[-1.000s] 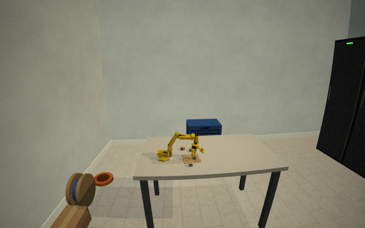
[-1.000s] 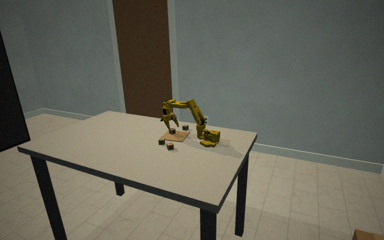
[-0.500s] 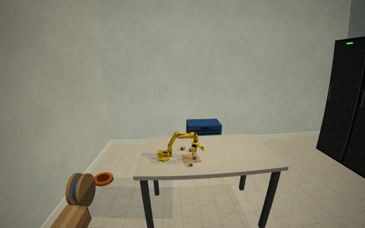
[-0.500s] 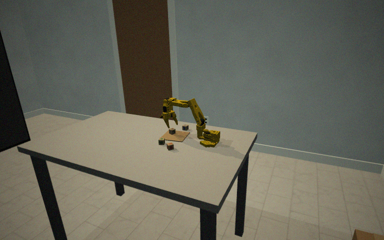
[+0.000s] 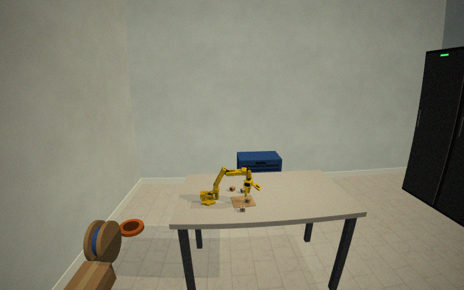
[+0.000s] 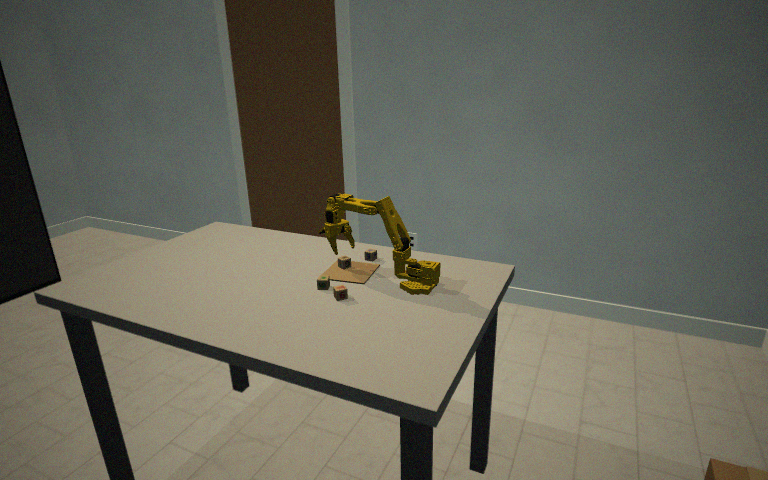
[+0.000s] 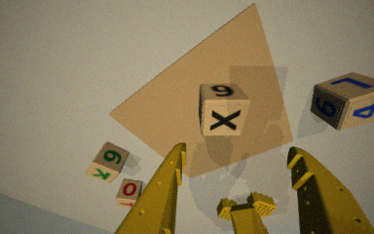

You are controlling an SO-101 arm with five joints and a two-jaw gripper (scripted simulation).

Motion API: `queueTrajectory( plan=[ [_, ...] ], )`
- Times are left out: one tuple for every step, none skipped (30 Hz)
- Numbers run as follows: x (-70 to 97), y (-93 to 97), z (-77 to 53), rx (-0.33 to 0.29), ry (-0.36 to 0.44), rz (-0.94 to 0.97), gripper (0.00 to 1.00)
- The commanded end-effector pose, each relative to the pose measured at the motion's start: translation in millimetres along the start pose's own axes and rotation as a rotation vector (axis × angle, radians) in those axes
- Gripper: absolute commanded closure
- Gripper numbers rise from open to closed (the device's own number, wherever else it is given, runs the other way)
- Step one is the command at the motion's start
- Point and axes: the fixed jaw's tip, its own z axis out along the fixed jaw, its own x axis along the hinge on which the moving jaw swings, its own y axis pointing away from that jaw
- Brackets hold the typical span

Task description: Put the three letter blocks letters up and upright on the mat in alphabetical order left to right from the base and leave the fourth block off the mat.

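Between open tool [image 7: 234, 166] fingers, below: X block [image 7: 224, 110] on mat [image 7: 161, 112]
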Motion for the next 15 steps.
queueTrajectory(
  plan=[
    [-12.0, 7.1, -29.6, -0.063, -0.144, 0.0, 0.65],
    [-11.9, 7.1, -29.5, -0.062, -0.143, 0.0, 0.65],
    [-11.8, 7.0, -29.2, -0.062, -0.141, 0.0, 0.65],
    [-11.5, 6.9, -28.9, -0.061, -0.139, 0.0, 0.65],
    [-11.6, 6.9, -28.5, -0.061, -0.139, 0.0, 0.65],
    [-11.7, 7.0, -28.0, -0.061, -0.139, 0.0, 0.65],
    [-11.8, 7.0, -27.4, -0.061, -0.139, 0.0, 0.65],
    [-12.0, 7.1, -26.6, -0.061, -0.138, 0.0, 0.65],
    [-12.2, 7.2, -25.8, -0.061, -0.138, 0.0, 0.65],
    [-12.4, 7.3, -24.9, -0.06, -0.138, 0.0, 0.65],
    [-12.7, 7.4, -23.8, -0.06, -0.138, 0.0, 0.65],
    [-12.9, 7.5, -22.7, -0.06, -0.138, 0.0, 0.65],
    [-13.2, 7.6, -21.4, -0.06, -0.138, 0.0, 0.65],
    [-13.2, 7.6, -21.4, -0.06, -0.138, 0.0, 0.65],
    [-13.2, 7.6, -21.4, -0.06, -0.138, 0.0, 0.65]
  ],
)
